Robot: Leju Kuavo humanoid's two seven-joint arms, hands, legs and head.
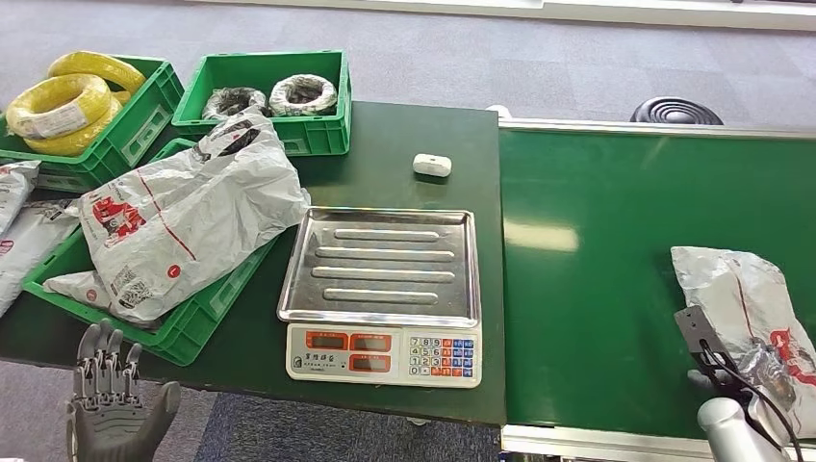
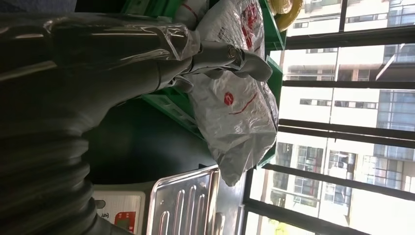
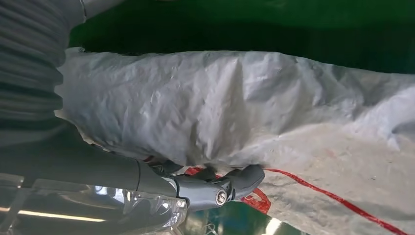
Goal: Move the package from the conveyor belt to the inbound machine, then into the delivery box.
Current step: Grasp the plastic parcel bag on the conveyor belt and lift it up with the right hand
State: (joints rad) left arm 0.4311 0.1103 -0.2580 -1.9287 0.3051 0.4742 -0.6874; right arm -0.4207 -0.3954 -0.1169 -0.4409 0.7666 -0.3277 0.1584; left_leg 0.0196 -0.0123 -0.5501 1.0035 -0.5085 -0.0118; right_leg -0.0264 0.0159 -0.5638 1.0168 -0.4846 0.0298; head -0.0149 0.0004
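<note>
A grey-white plastic package [image 1: 736,284] with red print lies on the green conveyor belt [image 1: 597,269] at the near right. My right hand [image 1: 749,371] grips its near end. In the right wrist view the thumb [image 3: 220,188] presses against the package [image 3: 244,107], and the fingers are hidden behind it. The inbound machine, a scale with a steel tray [image 1: 385,265] and a keypad, stands on the dark table to the left of the belt. My left hand [image 1: 111,404] hangs below the table's near left corner, fingers spread and holding nothing.
A green crate [image 1: 207,308] left of the scale holds a large white package [image 1: 183,221]. Behind it stand a crate of yellow coils [image 1: 77,101] and a crate of wrapped dark coils [image 1: 274,96]. A small white device [image 1: 432,165] lies behind the scale.
</note>
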